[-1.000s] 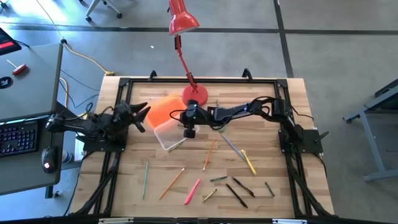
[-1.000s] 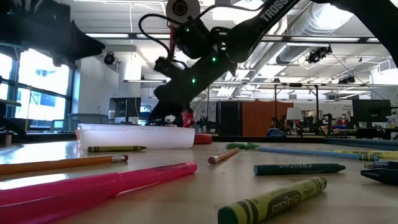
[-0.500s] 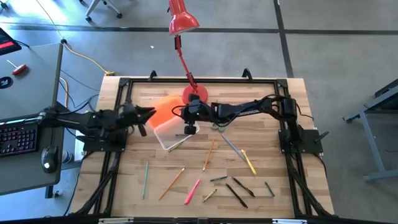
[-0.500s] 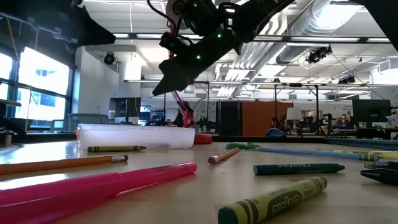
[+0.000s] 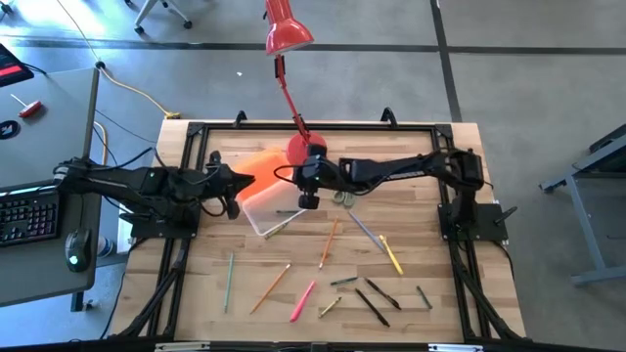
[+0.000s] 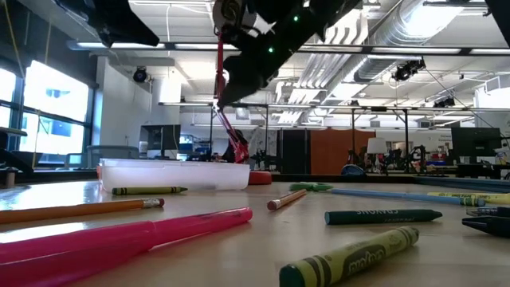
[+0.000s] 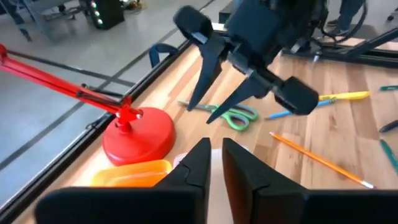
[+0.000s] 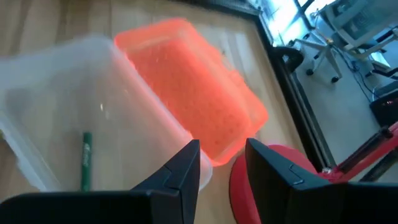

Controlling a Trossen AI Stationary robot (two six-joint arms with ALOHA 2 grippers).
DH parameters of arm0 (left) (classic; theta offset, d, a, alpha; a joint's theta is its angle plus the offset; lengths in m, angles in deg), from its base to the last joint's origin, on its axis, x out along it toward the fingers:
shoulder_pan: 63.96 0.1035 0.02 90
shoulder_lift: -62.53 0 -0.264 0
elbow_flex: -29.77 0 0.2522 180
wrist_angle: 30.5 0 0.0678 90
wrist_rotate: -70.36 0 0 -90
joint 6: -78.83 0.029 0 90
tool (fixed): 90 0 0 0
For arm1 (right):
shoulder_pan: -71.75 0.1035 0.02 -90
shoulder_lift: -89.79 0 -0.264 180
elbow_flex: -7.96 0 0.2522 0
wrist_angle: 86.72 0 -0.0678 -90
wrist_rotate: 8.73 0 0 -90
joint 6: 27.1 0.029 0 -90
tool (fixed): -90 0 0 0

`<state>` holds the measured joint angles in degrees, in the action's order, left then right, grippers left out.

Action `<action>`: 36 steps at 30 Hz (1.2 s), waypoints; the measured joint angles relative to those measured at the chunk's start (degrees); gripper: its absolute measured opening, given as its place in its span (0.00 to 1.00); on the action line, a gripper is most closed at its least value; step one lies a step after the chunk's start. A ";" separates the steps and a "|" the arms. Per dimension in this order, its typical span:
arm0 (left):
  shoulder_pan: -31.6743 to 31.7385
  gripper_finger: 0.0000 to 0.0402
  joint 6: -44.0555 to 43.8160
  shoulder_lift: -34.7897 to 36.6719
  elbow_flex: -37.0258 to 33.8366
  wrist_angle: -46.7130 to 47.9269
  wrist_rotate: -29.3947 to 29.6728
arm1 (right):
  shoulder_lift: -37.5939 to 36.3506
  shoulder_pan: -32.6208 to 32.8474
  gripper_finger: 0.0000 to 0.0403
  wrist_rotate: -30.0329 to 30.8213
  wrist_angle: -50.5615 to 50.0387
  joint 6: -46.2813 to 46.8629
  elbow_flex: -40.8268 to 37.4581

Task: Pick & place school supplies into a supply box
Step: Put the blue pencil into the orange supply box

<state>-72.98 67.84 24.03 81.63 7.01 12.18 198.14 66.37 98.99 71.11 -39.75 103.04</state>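
**Box is open, lots left to pick up**

The supply box (image 5: 256,210) sits at about 10 o'clock from the middle of the desk (image 5: 435,244). Its orange lid (image 5: 262,171) is flipped back toward 11 o'clock, so the top is free for dropping things in.

Your right pincer (image 5: 309,198) hangs over the box's 3 o'clock end. It is partly open and holds nothing. I think it is free to go for the next thing.

Your left pincer (image 5: 231,186) waits at the box's 9 o'clock side. It is open only a crack and holds nothing. It may be there to keep the box from sliding.

Count: one box, one lid, one green crayon (image 8: 86,160) inside. One pair of scissors (image 5: 343,198) lies at the box's 3 o'clock. About eleven pens and pencils lie loose, mostly from 4 to 7 o'clock. One red lamp (image 5: 305,152) stands at 12 o'clock.
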 joint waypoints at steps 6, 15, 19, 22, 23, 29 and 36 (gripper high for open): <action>0.00 0.31 -1.65 0.00 0.00 2.46 0.12 | -1.02 2.62 0.27 3.31 -3.56 0.69 0.00; 0.00 0.37 -9.78 0.00 0.00 3.28 -5.44 | -1.02 6.87 0.27 10.01 -12.16 8.38 -0.06; 0.00 0.37 -9.48 0.00 0.00 3.87 -5.43 | -1.02 7.97 0.27 11.78 -10.41 10.26 -0.06; 0.00 0.37 -13.33 0.00 0.00 5.25 -6.83 | -1.02 8.90 0.27 14.05 -8.89 10.34 -0.06; 0.00 0.37 -15.44 0.00 0.00 6.10 -8.46 | -1.02 9.17 0.27 14.79 -8.77 10.71 -0.06; -0.02 0.37 -26.15 -0.80 0.00 12.52 -16.69 | -1.02 10.09 0.27 14.74 -8.87 12.32 -0.06; -0.01 0.37 -33.32 -4.01 -0.04 15.92 -21.62 | -1.02 10.70 0.27 14.85 -8.94 12.33 -0.06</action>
<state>-72.99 34.52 20.02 81.60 22.93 -9.44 197.12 77.07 113.84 62.17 -27.42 102.97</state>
